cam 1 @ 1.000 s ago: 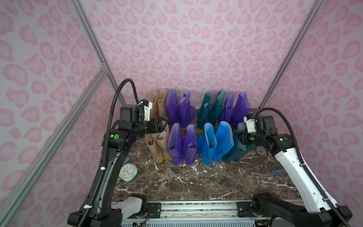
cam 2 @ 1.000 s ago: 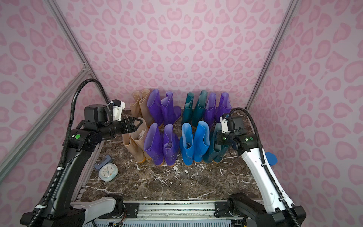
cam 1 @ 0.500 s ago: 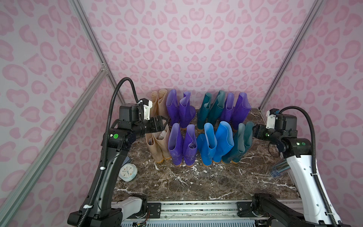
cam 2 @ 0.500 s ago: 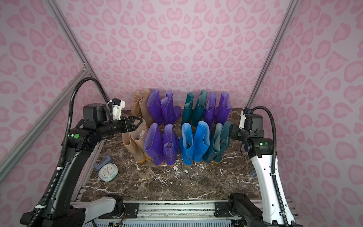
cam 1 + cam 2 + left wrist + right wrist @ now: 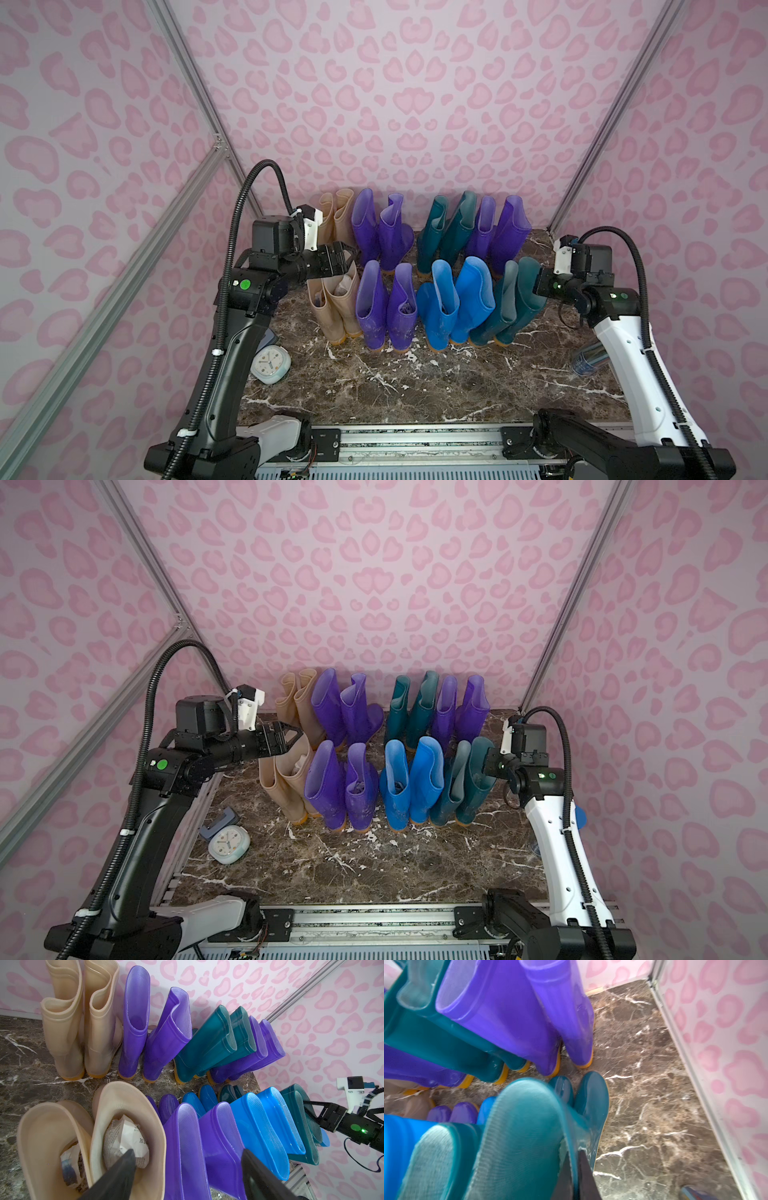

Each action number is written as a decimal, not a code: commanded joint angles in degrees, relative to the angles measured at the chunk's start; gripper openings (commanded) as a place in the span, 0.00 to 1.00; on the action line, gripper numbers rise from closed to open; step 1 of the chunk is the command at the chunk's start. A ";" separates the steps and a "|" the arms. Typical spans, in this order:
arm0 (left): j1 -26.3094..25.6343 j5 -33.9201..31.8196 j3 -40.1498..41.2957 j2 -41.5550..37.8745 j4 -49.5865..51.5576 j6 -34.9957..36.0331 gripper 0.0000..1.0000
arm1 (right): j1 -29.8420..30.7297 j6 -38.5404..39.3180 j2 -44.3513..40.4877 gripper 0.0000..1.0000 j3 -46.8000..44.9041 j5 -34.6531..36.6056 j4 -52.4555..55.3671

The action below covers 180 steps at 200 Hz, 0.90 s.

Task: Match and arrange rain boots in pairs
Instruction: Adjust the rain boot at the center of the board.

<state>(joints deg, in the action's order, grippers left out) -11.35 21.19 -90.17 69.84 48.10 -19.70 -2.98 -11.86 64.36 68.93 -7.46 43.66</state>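
The rain boots stand in two rows on the marble table (image 5: pixel 415 386). The back row holds a beige pair (image 5: pixel 337 216), a purple pair (image 5: pixel 380 232), a teal pair (image 5: pixel 446 228) and another purple pair (image 5: pixel 498 232). In front are beige (image 5: pixel 332 307), purple (image 5: pixel 384 307), bright blue (image 5: pixel 453 299) and teal (image 5: pixel 513 307) pairs. My left gripper (image 5: pixel 349 257) (image 5: pixel 188 1153) hovers open over the tops of the front beige boot (image 5: pixel 126 1105) and the purple boot beside it. My right gripper (image 5: pixel 536 282) (image 5: pixel 576 1153) is shut on the rim of the outer front teal boot (image 5: pixel 525 1126).
A pale alarm clock (image 5: pixel 272 365) lies near the left arm's base with a dark grey piece (image 5: pixel 218 818) beside it. A bluish bottle (image 5: pixel 590 359) lies at the table's right edge, behind the right arm. Pink patterned walls close in on three sides. A metal rail (image 5: pixel 415 440) runs along the front.
My right gripper drew back to the right and opened, then closed on the outer front teal boot's rim. The left arm has stayed still.
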 commanded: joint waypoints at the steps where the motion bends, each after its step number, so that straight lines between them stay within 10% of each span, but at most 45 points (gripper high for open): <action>1: 0.05 1.03 -0.76 0.39 -1.23 -0.14 0.81 | -0.16 1.83 -0.10 0.00 0.72 3.99 -1.69; 31: 0.02 1.37 -0.72 0.69 -1.14 -0.17 0.81 | -1.10 0.50 0.77 0.13 -2.03 -4.03 -3.23; 70: 0.06 0.75 -0.35 0.53 -0.70 0.09 0.81 | -0.87 0.50 0.02 0.57 1.75 -0.98 -2.27; 126: -0.02 0.52 -0.25 0.00 -0.72 0.19 0.81 | 18.09 -4.20 2.97 0.65 11.56 8.52 -0.90; 180: -0.03 0.99 -0.26 -0.56 -0.29 -0.12 0.81 | 18.94 -4.44 11.81 0.66 10.35 9.86 -4.27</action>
<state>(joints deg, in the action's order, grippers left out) -11.38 21.82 -90.13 69.87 48.10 -19.86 16.08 -16.05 73.49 78.78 0.19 41.28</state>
